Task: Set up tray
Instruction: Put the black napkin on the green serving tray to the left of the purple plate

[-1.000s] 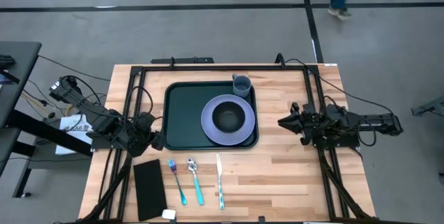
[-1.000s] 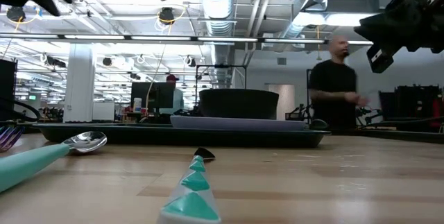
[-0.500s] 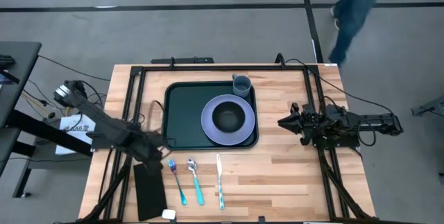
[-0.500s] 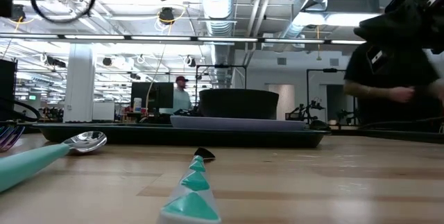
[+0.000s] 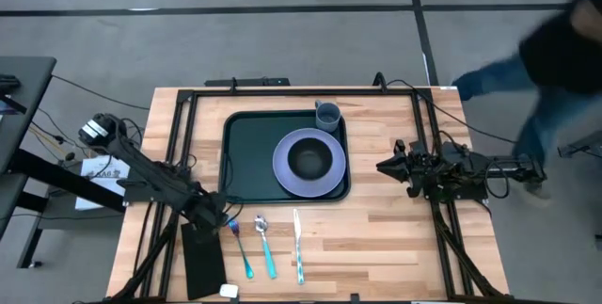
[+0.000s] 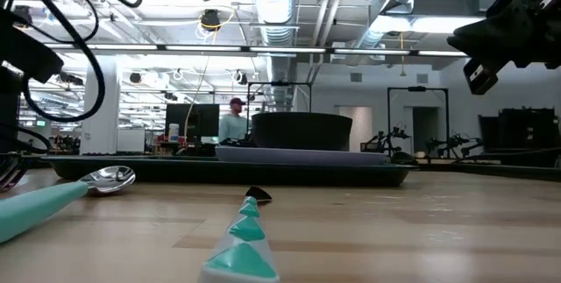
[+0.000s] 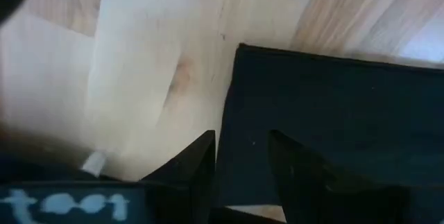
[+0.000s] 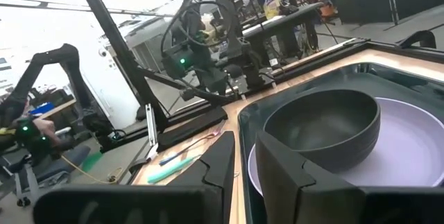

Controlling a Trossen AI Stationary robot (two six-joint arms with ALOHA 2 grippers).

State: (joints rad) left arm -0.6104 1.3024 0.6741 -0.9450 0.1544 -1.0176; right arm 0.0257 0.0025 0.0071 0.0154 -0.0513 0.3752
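The dark green tray (image 5: 249, 153) lies at the table's far middle. On it are a lavender plate (image 5: 324, 184) holding a dark bowl (image 5: 308, 160), and a grey cup (image 5: 327, 114) in its far right corner. A flat black napkin (image 5: 202, 259) lies at the near left, with a teal-handled fork (image 5: 242, 248), spoon (image 5: 266, 246) and knife (image 5: 298, 248) to its right. My left gripper (image 5: 224, 219) hovers over the napkin's far right corner (image 7: 333, 113), fingers slightly open, touching nothing. My right gripper (image 5: 382, 166) waits nearly shut, right of the tray.
Black frame rails (image 5: 282, 92) run along the table's far, left and right sides. A small white piece (image 5: 229, 291) lies by the napkin's near end. Bare wood (image 5: 376, 238) stretches right of the knife. A person (image 5: 555, 69) moves past beyond the far right corner.
My left gripper has swung from beside the tray's left edge toward the near edge and a little left, and now stands over the napkin's far end by the fork. A person has walked across the floor beyond the table's far right.
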